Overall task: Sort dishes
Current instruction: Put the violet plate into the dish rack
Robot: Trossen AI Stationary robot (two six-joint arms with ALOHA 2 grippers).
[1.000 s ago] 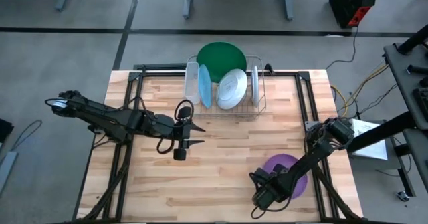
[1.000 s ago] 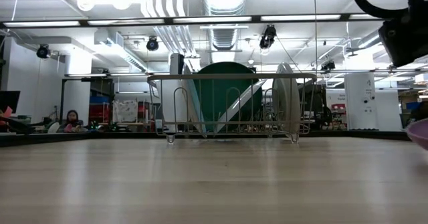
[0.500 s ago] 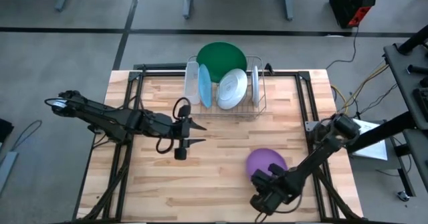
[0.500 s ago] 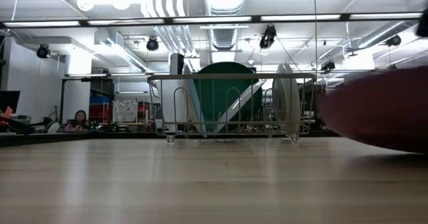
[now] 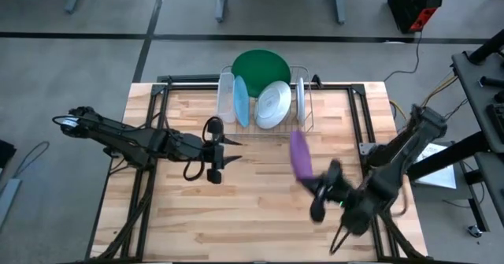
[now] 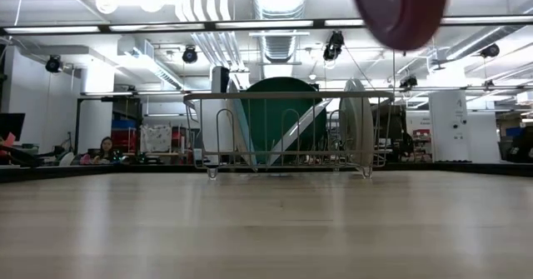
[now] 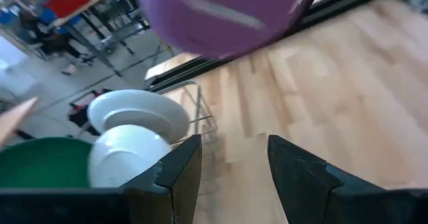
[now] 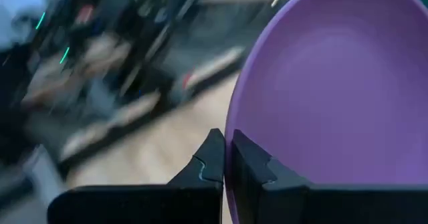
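A purple plate [image 5: 300, 155] hangs in the air over the table's middle right, turned nearly on edge, with my right gripper [image 5: 318, 187] shut on it; the low view shows this plate [image 6: 400, 11] high above the tabletop. At the far edge stands a wire rack [image 5: 268, 124]. In it stand a large green plate [image 5: 260, 63], a light blue one [image 5: 241, 102] and white ones [image 5: 273, 105]. My left gripper [image 5: 234, 151] waits open at mid-table, left of the purple plate, with nothing between its fingers. My right gripper pinches the purple plate's rim [image 8: 235, 150] between its two fingers [image 8: 211, 158], one on each face. The fingers come at the plate's near edge from the table's near right. The plate is lifted clear of the table and stands steeply tilted beyond the fingers.
A clear plastic tub [image 5: 226, 94] stands on end at the rack's left end. Bare wood [image 5: 260, 217] lies between the rack and the near edge. Black frame rails [image 5: 150, 138] run along the table's left and right sides.
My right gripper has carried the purple plate from the table's near right up and toward the far edge and the rack. The plate has lifted clear and turned from lying flat to nearly on edge.
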